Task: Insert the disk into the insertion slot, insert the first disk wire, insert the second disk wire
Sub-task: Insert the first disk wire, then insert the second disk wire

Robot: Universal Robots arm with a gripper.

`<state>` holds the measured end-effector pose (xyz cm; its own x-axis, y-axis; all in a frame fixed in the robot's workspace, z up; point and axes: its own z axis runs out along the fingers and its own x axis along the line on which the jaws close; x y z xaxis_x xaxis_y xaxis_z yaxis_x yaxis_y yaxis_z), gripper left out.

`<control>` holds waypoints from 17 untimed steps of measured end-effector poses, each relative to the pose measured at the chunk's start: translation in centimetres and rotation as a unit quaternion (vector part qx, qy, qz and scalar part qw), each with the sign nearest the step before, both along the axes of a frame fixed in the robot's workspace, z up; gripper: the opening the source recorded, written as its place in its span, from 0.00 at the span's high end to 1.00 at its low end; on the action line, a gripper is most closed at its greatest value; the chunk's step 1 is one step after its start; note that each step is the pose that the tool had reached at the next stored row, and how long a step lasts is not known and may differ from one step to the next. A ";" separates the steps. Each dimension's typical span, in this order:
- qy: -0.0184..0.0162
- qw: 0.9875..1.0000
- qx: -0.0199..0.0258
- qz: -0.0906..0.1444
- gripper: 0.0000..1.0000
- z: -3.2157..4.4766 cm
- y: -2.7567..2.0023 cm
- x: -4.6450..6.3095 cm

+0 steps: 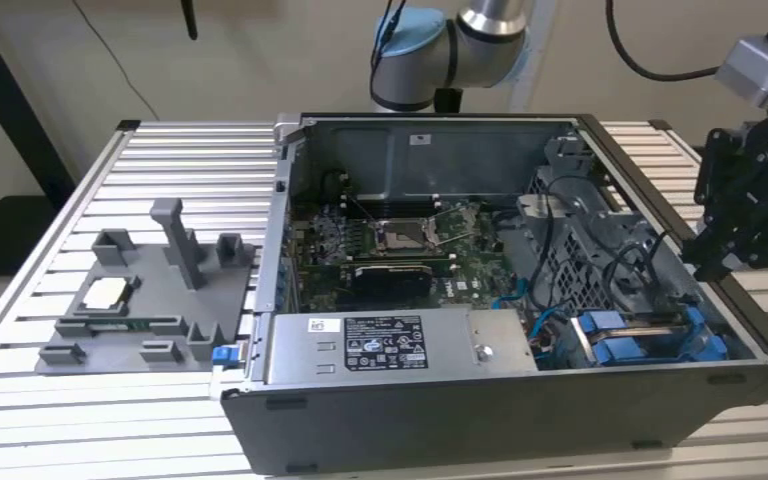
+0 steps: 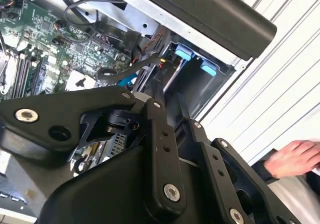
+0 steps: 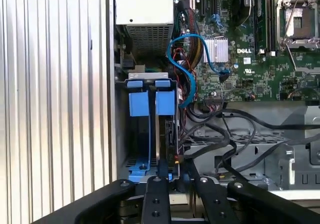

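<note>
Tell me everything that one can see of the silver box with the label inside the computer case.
The power-supply box is a rectangular box of bare silver sheet metal. Its upper face bears a white and black printed label. It lies flat inside the open PC case, along the near wall in the exterior view, with the blue drive carriers at the exterior view's right of it. In the first wrist view its end toward them is a perforated grille.

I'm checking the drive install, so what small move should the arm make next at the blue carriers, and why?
Probably a slight lowering of the claw toward the disk. The disk already sits in the insertion slot beside the other blue carrier, and the claw hangs over its end, black cables close by.
</note>
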<state>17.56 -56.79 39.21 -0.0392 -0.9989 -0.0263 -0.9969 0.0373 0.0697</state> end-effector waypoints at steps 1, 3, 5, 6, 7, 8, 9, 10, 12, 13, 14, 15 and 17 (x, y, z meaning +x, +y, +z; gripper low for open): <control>0.000 1.000 0.000 0.000 0.73 -0.01 0.00 0.0; 0.000 1.000 0.000 0.000 0.73 -0.01 0.00 0.0; 0.000 1.000 0.000 0.000 0.73 0.00 0.00 0.0; 0.000 1.000 0.000 0.000 0.73 0.00 0.00 0.0; 0.000 1.000 0.000 0.000 0.73 0.01 0.00 0.1; 0.000 1.000 0.000 0.000 0.73 0.01 0.00 0.3; 0.000 1.000 0.000 0.000 0.73 0.00 0.00 0.5; 0.000 1.000 0.000 0.000 0.73 0.00 0.00 0.6; 0.000 1.000 0.000 0.000 0.73 0.00 0.00 1.0; 0.001 1.000 0.000 0.000 0.73 0.00 0.00 1.1; 0.001 1.000 0.000 0.000 0.73 0.00 0.00 1.3; 0.001 1.000 0.000 0.000 0.73 0.00 0.00 1.4; 0.001 1.000 0.000 0.000 0.73 0.00 0.00 1.7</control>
<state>19.22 -56.79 39.21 -0.0393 -0.9989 -0.0258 -0.9968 0.0373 0.0711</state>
